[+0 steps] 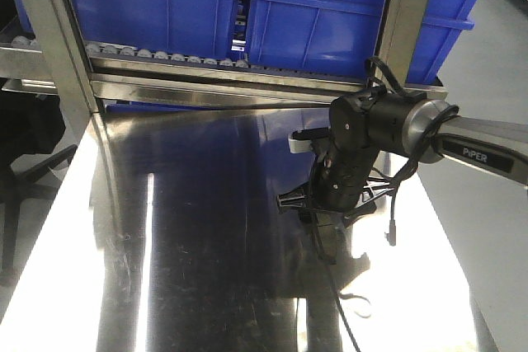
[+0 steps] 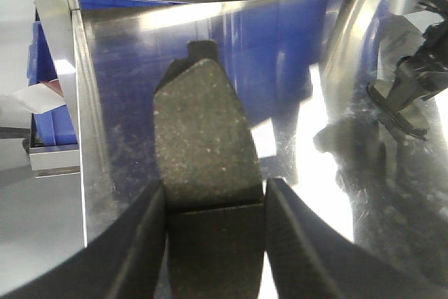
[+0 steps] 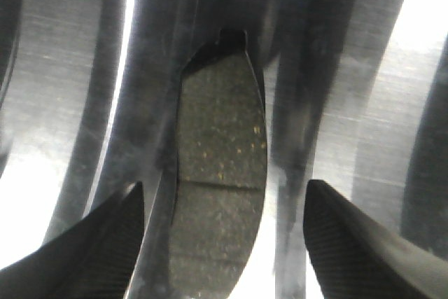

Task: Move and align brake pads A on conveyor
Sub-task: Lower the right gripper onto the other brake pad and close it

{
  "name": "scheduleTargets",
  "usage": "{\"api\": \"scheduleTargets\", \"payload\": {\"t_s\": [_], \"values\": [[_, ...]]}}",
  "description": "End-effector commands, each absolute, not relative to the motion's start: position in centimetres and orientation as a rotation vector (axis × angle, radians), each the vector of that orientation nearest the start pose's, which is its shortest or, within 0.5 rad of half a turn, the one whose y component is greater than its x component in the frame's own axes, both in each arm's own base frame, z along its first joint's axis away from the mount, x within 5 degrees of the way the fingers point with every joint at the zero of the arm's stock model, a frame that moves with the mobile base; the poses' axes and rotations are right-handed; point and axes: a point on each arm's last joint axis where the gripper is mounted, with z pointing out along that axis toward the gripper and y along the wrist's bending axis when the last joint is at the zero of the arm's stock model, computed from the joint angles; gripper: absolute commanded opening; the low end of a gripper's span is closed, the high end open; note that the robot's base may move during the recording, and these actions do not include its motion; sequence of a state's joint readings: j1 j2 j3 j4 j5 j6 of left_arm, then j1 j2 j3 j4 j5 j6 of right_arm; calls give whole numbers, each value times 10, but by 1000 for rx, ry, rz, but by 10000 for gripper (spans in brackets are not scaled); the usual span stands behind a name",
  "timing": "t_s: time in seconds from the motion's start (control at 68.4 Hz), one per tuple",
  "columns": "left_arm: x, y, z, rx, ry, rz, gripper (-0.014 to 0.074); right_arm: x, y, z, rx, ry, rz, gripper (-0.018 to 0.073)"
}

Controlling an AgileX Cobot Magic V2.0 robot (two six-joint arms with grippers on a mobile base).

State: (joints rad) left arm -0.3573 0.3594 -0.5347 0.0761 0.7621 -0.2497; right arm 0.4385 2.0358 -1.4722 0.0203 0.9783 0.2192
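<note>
Polished steel is seen across the table [image 1: 198, 237] in the front-facing view, with blue bins [image 1: 157, 2] ranged on a roller rack [image 1: 165, 57] behind it. The right arm [image 1: 462, 133], marked PiPER, is extended over the table's right half, and the right gripper [image 1: 327, 245] is pointed down at the tabletop; how far its fingers are spread cannot be told from here. In the left wrist view, a gripped brake pad [image 2: 203, 131] is pinched at its near end between the black fingers [image 2: 140, 243] of the left gripper [image 2: 213, 190]. Its speckled grey-brown face is turned up and its dark tabbed far end is pointed towards the rack. It is lifted well off the steel. The right arm is seen at the right edge, well apart from this pad. In the right wrist view, a loose brake pad [image 3: 220, 166] is laid flat on the steel, friction face up, with its groove running across it. The right gripper's fingers [image 3: 105, 250] are spread wide on either side of it, and neither is touching it.
</note>
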Motion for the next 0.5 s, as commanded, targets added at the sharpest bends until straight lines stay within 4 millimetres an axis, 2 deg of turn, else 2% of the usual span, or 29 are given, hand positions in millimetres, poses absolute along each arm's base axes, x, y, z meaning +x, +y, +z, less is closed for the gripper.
{"api": "scheduleTargets", "payload": {"t_s": [0.0, 0.263, 0.483], "values": [[66, -20, 317, 133, 1967, -311, -7, 372, 173, 197, -316, 2940, 113, 477], [66, -20, 317, 133, 1967, -311, -7, 380, 177, 190, -324, 2994, 85, 449], [66, -20, 317, 133, 1967, -311, -7, 379, 176, 189, -328, 3016, 74, 299]]}}
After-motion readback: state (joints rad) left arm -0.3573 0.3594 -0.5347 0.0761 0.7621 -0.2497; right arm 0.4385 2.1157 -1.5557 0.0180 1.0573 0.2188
